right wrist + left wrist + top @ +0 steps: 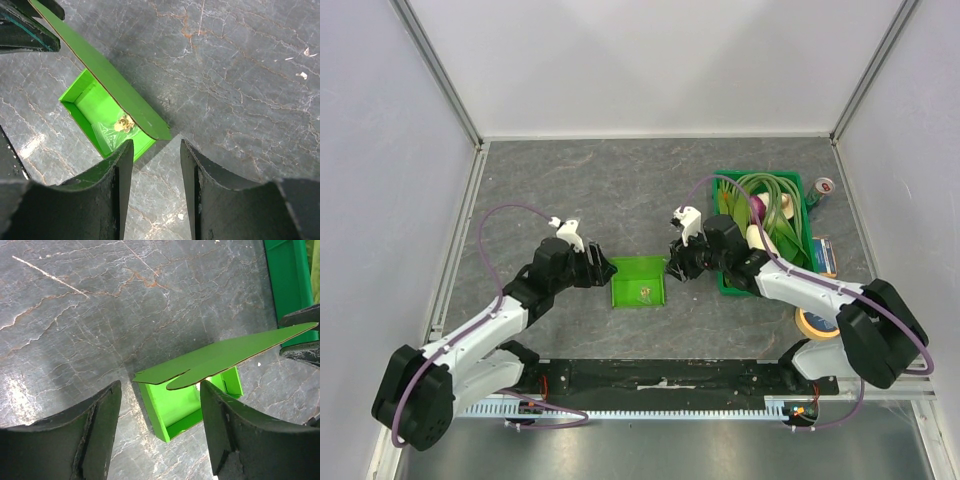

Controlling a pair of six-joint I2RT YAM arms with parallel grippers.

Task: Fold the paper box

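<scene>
We look down on the paper box [628, 290], a shallow lime-green tray lying open side up on the grey, stone-patterned surface [570, 190]. It sits toward the near edge, between the two robot arms. A small yellowish item [122, 124] in clear wrap rests inside it. One long panel [225, 357] of the box is raised and leans over the tray. Its long axis runs left to right, from one arm toward the other.

The left gripper [600, 270] is just beside the box's left end and the right gripper [675, 262] just beside its right end, so both are about equally near. In the left wrist view, that gripper's fingers [100, 435] are apart, and the panel's near tip lies just ahead of the gap, not pinched. The right wrist view shows the same for the right fingers [117, 195]. Each wrist camera also shows the other gripper straddling the panel's far tip with space to spare.

We judge that neither gripper holds the card yet. The panel points lengthwise at both grippers, so each would close on its own end of it.
</scene>
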